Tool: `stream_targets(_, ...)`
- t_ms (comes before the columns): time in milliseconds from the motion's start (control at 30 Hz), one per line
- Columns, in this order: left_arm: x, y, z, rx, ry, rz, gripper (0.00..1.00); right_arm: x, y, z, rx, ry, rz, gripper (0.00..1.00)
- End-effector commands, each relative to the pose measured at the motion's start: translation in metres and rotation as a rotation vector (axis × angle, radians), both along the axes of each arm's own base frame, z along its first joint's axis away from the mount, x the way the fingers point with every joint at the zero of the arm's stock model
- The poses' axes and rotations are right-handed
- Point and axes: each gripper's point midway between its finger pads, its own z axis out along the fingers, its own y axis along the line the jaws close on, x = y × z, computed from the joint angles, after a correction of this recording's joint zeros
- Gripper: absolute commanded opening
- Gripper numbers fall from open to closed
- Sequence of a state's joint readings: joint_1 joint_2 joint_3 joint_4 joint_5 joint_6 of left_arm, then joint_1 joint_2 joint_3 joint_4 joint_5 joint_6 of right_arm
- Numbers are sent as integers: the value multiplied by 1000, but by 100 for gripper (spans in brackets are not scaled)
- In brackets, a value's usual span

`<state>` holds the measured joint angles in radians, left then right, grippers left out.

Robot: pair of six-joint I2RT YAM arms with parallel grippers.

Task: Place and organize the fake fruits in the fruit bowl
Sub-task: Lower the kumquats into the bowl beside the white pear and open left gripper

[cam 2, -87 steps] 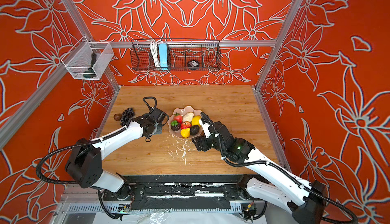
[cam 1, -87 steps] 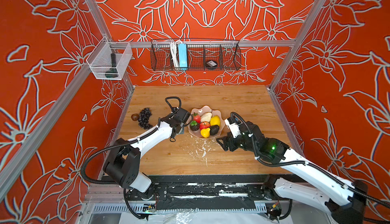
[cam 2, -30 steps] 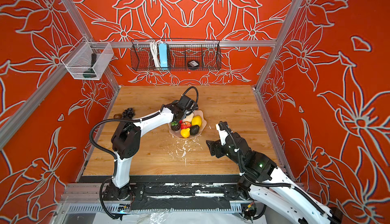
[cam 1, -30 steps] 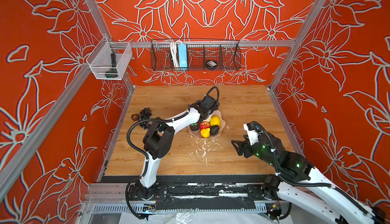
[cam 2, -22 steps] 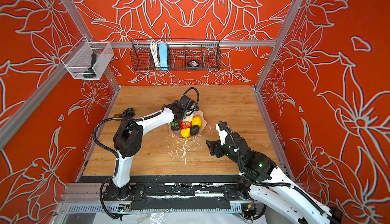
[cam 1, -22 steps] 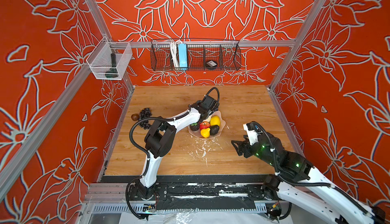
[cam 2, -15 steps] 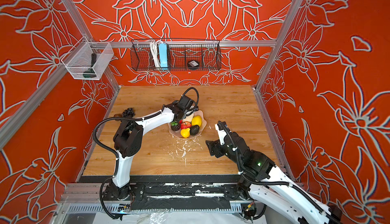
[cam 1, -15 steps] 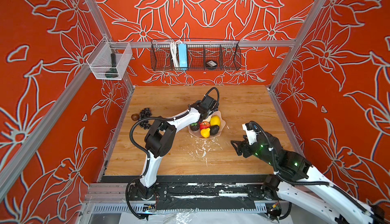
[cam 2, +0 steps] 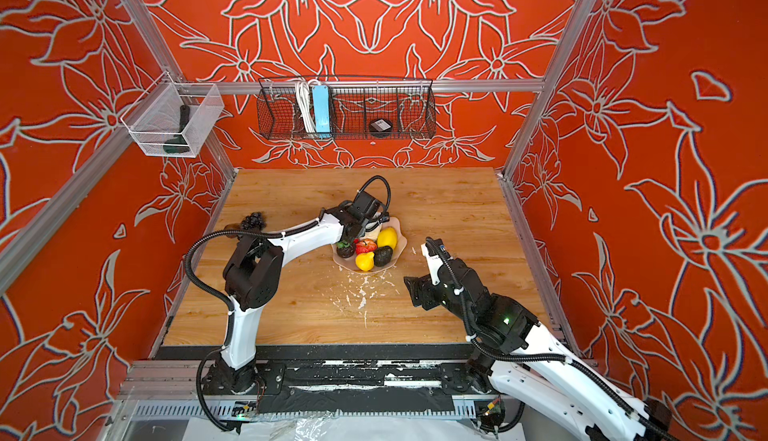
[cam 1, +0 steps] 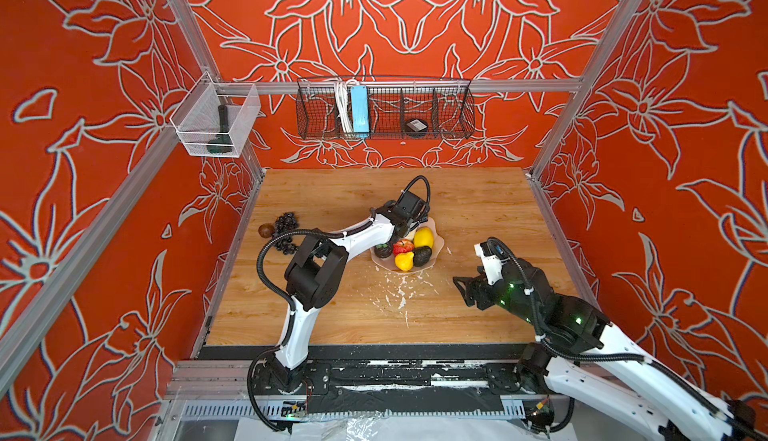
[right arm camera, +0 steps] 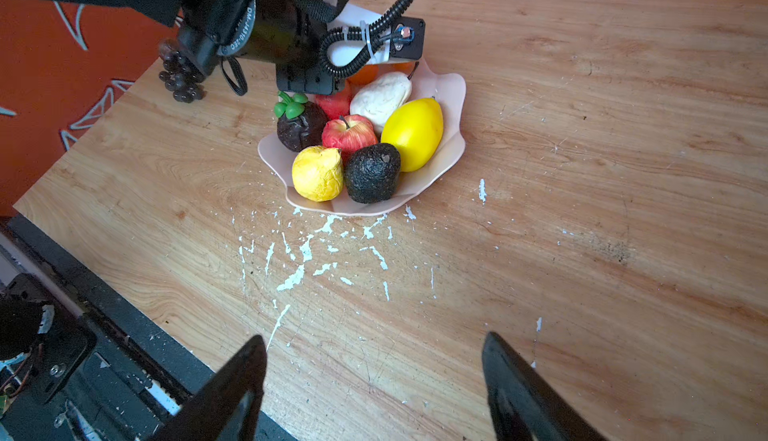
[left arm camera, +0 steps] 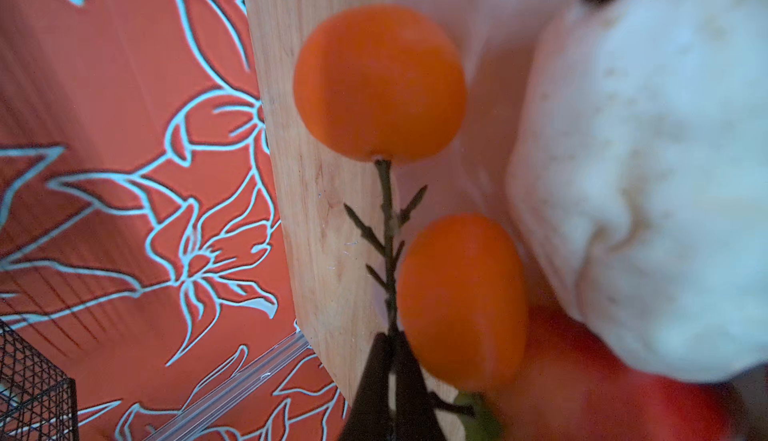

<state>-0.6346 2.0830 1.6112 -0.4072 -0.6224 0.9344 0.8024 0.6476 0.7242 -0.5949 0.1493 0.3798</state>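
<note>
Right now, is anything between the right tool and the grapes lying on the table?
Yes. The fruit bowl and the left arm stretched to its far rim both lie between the open right tool and the grape bunch on the far left.

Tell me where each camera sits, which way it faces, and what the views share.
Top views: high over the near edge, looking down on the wooden table, the left arm, the right arm and the shallow pale pink scalloped bowl.
Left wrist: over the bowl, facing along the left gripper, shut on a twig of two small oranges.
Right wrist: low, near right, facing the bowl past the open right gripper; left arm visible.
All share the bowl.
</note>
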Motion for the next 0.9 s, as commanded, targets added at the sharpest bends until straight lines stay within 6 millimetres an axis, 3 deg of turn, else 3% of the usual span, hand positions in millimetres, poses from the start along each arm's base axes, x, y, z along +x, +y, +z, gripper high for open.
stream_targets(0,1,-2,23,-69,-35,6,15,1,-1,-3,1,7,-14,82)
stream_targets(333,-7,-4,64,-215,-79,50,29,1,5,-3,19,20,-3,82)
stream_targets(433,-17,-3,102,-392,-141,98,36,1,5,1,23,13,-2,82)
stream_targets(533,-27,12,150,-618,-237,177,46,2,6,4,27,4,2,82)
stream_targets(600,-31,39,175,-775,-310,293,50,2,6,6,31,1,5,82)
stream_targets(700,-38,94,186,-955,-385,530,54,2,8,8,41,-4,13,82)
stream_targets(867,-57,195,148,-1086,-436,966,60,0,10,10,56,-9,24,82)
